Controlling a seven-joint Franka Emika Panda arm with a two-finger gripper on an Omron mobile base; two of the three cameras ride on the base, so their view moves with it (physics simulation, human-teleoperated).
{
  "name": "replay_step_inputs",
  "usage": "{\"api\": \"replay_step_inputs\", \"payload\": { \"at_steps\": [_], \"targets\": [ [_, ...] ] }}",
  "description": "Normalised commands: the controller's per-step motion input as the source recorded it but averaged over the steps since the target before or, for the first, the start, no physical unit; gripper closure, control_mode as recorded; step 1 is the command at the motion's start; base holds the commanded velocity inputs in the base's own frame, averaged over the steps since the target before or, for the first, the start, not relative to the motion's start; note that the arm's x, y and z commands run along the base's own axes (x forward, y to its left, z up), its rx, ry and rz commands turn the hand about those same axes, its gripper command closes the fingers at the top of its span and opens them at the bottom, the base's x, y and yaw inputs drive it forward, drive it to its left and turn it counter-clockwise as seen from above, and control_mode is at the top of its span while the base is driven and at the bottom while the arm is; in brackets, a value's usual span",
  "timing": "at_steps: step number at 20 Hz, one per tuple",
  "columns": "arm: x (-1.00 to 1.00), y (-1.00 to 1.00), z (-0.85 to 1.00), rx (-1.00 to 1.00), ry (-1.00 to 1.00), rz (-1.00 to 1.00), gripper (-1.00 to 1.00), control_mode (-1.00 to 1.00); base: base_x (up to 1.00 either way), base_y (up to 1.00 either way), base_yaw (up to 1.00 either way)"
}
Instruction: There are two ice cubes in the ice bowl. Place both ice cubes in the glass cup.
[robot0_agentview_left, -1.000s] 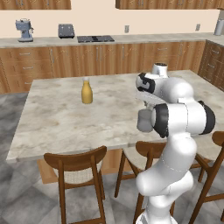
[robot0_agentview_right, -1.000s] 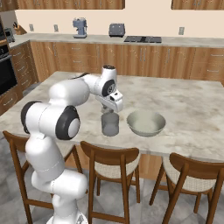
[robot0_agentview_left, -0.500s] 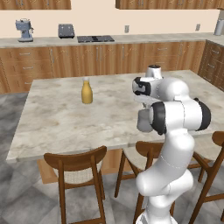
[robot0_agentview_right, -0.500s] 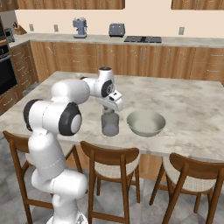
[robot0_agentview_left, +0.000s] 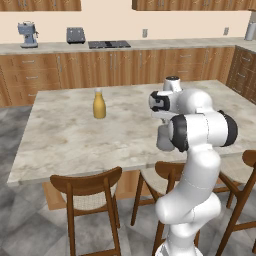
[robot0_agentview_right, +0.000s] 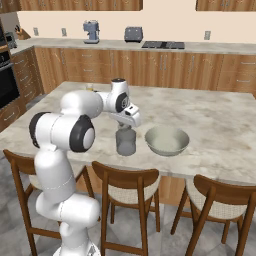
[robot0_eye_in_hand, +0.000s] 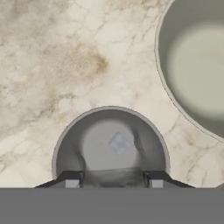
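The grey glass cup (robot0_agentview_right: 125, 142) stands near the island's front edge, left of the ice bowl (robot0_agentview_right: 150, 136). My gripper (robot0_agentview_right: 126, 123) hangs directly above the cup's mouth. In the hand view the cup (robot0_eye_in_hand: 65, 140) lies right below my gripper (robot0_eye_in_hand: 113, 179), and one small ice cube (robot0_eye_in_hand: 118, 143) rests on its bottom. A faint translucent block sits between my fingertips (robot0_eye_in_hand: 72, 179), which are partly closed on it. What shows of the ice bowl (robot0_eye_in_hand: 192, 65) holds nothing. From the left base view, my gripper (robot0_agentview_left: 162, 122) is above the cup (robot0_agentview_left: 163, 141), partly hidden by my arm.
A yellow bottle (robot0_agentview_left: 99, 105) stands further back on the marble island (robot0_agentview_left: 65, 135). Wooden chairs (robot0_agentview_right: 125, 180) line the island's front edge below the cup and bowl. Cabinets and small appliances run along the back wall.
The hand has drifted slightly from the bowl side toward the cup and now sits centred over it. The finger gap is unchanged.
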Motion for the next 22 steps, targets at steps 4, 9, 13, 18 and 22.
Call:
{"api": "replay_step_inputs", "payload": {
  "at_steps": [4,9,13,18,22],
  "targets": [
    [0.07,-0.06,0.0,0.0,0.0,0.02,1.0,-1.0,0.0,0.0,0.0],
    [0.02,-0.01,-0.01,0.0,0.0,0.01,1.0,-1.0,0.0,0.0,0.0],
    [0.07,-0.02,0.0,0.0,0.0,0.0,-1.0,-1.0,0.0,0.0,0.0],
    [0.03,-0.04,0.0,0.0,0.0,0.0,-1.0,-1.0,0.0,0.0,0.0],
    [0.0,0.0,0.0,0.0,0.0,0.0,-1.0,-1.0,0.0,0.0,0.0]
  ]
}}
